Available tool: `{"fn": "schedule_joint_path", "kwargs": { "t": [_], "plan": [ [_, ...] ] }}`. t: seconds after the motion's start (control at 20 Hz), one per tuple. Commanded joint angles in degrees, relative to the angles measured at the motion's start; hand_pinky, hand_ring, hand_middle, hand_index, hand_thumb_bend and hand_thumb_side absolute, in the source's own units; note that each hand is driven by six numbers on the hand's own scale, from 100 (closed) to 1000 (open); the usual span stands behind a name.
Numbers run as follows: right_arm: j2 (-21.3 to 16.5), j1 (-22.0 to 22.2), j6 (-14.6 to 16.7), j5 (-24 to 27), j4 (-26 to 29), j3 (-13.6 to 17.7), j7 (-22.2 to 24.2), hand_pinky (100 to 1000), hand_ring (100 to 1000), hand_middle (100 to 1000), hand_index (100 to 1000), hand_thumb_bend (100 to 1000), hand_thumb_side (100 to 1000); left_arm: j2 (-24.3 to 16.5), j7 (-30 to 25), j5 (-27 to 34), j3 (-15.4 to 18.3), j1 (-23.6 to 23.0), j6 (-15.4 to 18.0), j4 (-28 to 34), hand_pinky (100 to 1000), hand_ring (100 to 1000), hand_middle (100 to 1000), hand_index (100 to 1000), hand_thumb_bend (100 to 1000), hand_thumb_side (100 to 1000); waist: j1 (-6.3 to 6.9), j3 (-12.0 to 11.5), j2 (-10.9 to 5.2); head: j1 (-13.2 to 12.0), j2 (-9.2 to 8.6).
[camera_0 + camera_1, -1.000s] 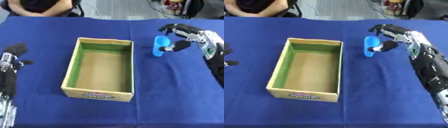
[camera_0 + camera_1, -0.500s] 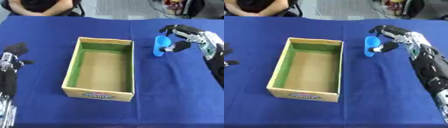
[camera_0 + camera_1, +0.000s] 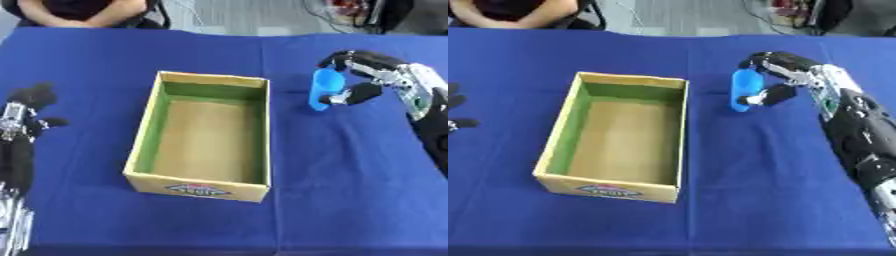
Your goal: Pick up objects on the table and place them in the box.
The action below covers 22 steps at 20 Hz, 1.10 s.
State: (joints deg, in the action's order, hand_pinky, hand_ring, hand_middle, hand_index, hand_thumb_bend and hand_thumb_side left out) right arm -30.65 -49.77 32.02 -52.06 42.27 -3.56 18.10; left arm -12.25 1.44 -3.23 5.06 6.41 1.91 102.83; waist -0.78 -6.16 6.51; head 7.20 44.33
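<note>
A blue cloth-covered table fills nearly the whole view, its far edge running along the top, where a seated person is partly seen at the upper left. Wide bare cloth is left on every side of the cardboard box: a broad strip between the box and the near edge, another to the box's left, and a wider band to its right.

The box is set near the middle, open at the top, with green inner walls and a brown floor in which nothing is seen. Its long axis runs from the near edge toward the far edge, slightly askew, and a printed label is carried on its near wall.

The right hand is reached in from the right side, just beyond the box's far right corner. Its fingers are curled over the top and its thumb is pressed against the lower part of a blue cup-like object. The object is held with its long axis nearly upright, tilted a little, just beside the box's right rim but outside it.

The left hand is shown at the left edge, well apart from the box, its fingers relaxed and apart, nothing held.
</note>
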Motion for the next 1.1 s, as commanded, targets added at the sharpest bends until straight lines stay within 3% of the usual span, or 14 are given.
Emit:
{"fn": "schedule_joint_path", "kwargs": {
  "t": [0.05, 0.75, 1.05, 1.1],
  "plan": [
    [-0.84, -0.33, 0.15, -0.5, 0.18, 0.16, -0.2, 770, 699, 827, 920, 525, 604, -0.83, -0.11, 0.02, -0.2, 0.95, 0.08, 0.9, 626, 859, 863, 814, 439, 1000, 0.18, -0.2, -0.46, -0.28, -0.21],
    [-0.16, 0.54, 0.71, -1.51, -0.39, -0.12, -0.34, 756, 681, 799, 903, 502, 596, -0.77, -0.23, 0.06, -0.28, 1.25, 0.07, 0.93, 626, 860, 863, 814, 438, 1000, 0.23, -0.48, -0.02, -0.42, -0.21],
    [-0.32, 0.62, 0.71, -0.99, 0.36, -0.15, -1.71, 593, 531, 634, 825, 310, 548, -0.79, -0.29, 0.06, -0.29, 1.21, 0.07, 0.88, 627, 861, 864, 814, 437, 1000, 0.23, -0.42, -0.06, -0.34, -0.21],
    [-0.35, 0.67, 0.68, -0.87, 0.53, -0.15, -2.13, 510, 464, 568, 777, 204, 524, -0.79, -0.3, 0.06, -0.29, 1.2, 0.07, 0.87, 627, 861, 864, 814, 437, 1000, 0.23, -0.41, -0.05, -0.35, -0.21]
  ]
}}
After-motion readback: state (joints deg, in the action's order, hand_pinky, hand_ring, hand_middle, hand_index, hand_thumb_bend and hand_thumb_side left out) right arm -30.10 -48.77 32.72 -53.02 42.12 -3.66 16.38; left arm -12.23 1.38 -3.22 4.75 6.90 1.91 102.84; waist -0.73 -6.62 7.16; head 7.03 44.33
